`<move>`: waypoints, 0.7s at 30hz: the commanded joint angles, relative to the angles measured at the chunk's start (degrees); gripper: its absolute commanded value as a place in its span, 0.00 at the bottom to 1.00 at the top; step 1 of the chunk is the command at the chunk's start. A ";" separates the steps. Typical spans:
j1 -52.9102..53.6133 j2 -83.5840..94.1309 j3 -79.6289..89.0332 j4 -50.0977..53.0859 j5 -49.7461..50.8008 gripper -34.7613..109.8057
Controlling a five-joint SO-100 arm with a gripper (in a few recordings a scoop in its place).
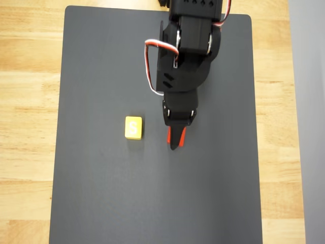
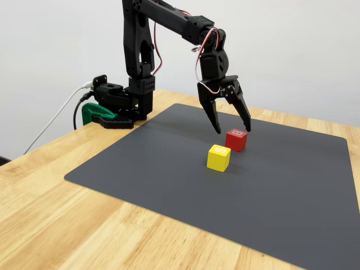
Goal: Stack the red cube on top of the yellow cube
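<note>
The black arm is reaching out from its base at the back of the wooden bench, and its gripper is hanging over the dark grey mat with the fingers released and spread wide, gripping nothing. In the fixed view the red cube is sitting flat on the mat just below and between the two tips, the right-hand tip appearing to hang right at the cube's upper back edge; whether it is touching cannot be told. The yellow cube is resting on the mat just beside the red one, nearer the camera and slightly left, with no gap showing between them in that view. In the overhead view the yellow cube, its white S facing up, is lying near the middle of the mat, while the gripper is covering most of the red cube to the right of it, leaving a thin red strip showing along the finger. A green clamp is sitting beside the base at the bench edge.
</note>
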 commanded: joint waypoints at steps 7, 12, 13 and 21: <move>0.35 -1.85 -4.31 2.46 -0.26 0.44; 0.35 -3.87 -6.33 3.69 -0.18 0.43; 0.35 -4.13 -6.68 3.87 -0.18 0.43; 0.35 -7.56 -10.28 6.15 0.26 0.42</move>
